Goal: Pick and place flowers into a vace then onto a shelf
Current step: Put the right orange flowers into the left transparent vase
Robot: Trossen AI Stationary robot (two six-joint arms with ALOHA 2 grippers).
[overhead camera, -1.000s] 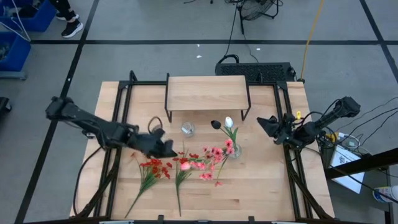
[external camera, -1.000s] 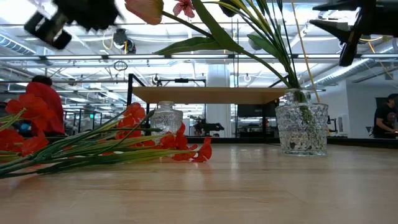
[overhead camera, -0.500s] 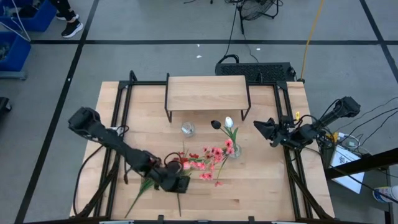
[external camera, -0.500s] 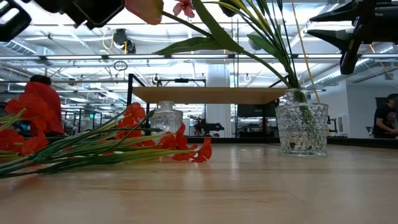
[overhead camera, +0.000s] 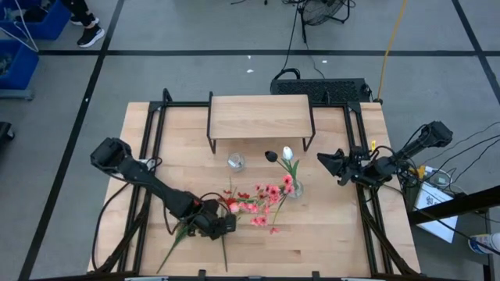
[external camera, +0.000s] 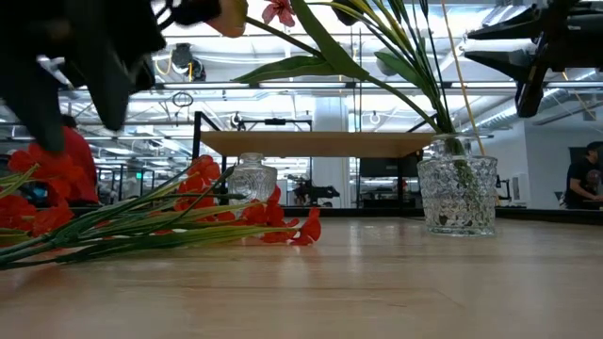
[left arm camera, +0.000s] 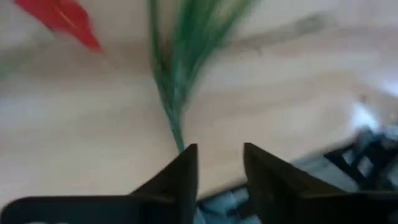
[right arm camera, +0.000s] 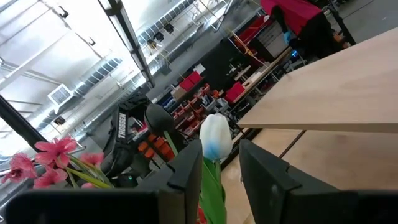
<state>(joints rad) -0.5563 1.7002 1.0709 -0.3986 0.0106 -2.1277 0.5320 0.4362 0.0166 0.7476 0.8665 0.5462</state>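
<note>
My left gripper [left arm camera: 217, 163], fingers spread, hovers over red-flower stem [left arm camera: 176, 102]; stem runs straight ahead, probably lined up between fingertips.

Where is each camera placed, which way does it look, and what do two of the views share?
High view: above the table, facing straight down; both arms show, the left gripper over the red flowers, the right gripper near the table's right edge.
Low view: at tabletop height, facing level across to the shelf; dark arm parts hang from above.
Left wrist view: behind the left gripper, facing down at green stems.
Right wrist view: behind the right gripper, facing a white tulip.
Shared: the vase shows in the high and low views.
</note>
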